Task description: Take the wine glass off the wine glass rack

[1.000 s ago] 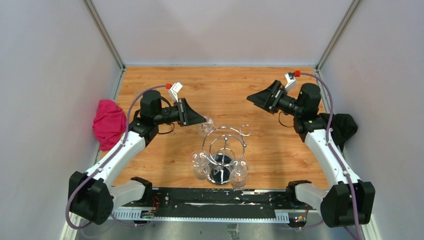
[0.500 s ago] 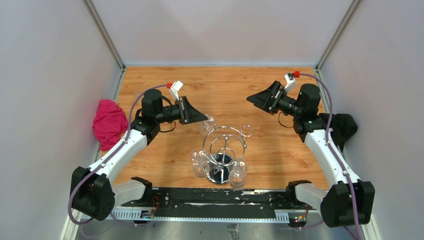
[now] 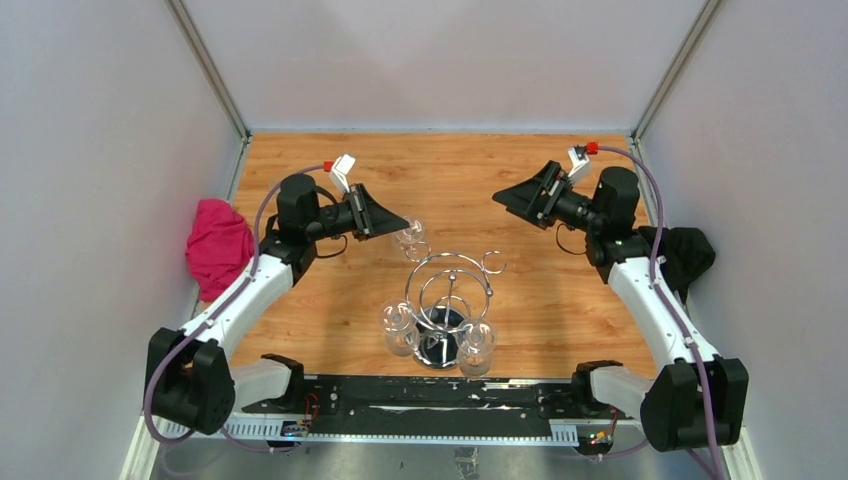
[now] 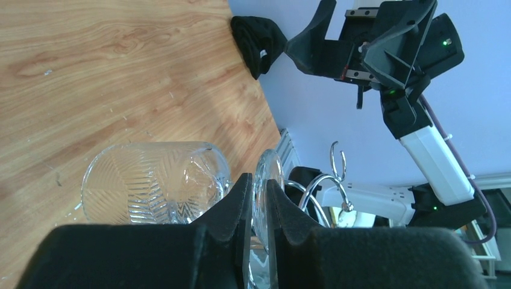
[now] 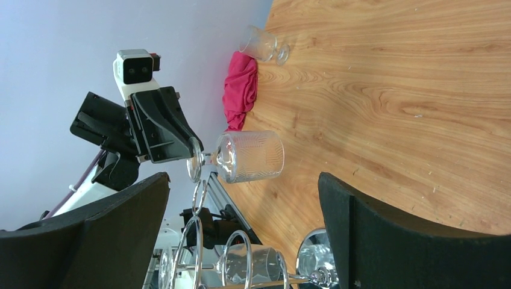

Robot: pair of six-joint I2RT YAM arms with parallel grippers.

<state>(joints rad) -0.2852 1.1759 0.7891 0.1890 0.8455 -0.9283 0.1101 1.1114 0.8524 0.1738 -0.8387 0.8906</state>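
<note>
Wooden counter (image 3: pixel 520 170) between pale walls, with the wine glass rack (image 3: pixel 450 290) as reference. Behind and left of the rack, the left gripper (image 3: pixel 403 227) pinches the foot of a wine glass (image 3: pixel 412 241), which is clear of the rack's loops. Behind and right of the rack, the right gripper (image 3: pixel 502 197) is spread wide.

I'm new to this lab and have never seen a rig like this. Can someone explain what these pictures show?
These are two robot arms bolted to a wooden table. One picture looks down from above. The other two come from a camera on each wrist. The left gripper is shut on the round foot of a wine glass, holding it in the air beside the chrome wine glass rack, not hanging on it. The right gripper is open and empty. Two more glasses hang on the rack. A pink cloth lies at the left edge, a black cloth at the right.
</note>
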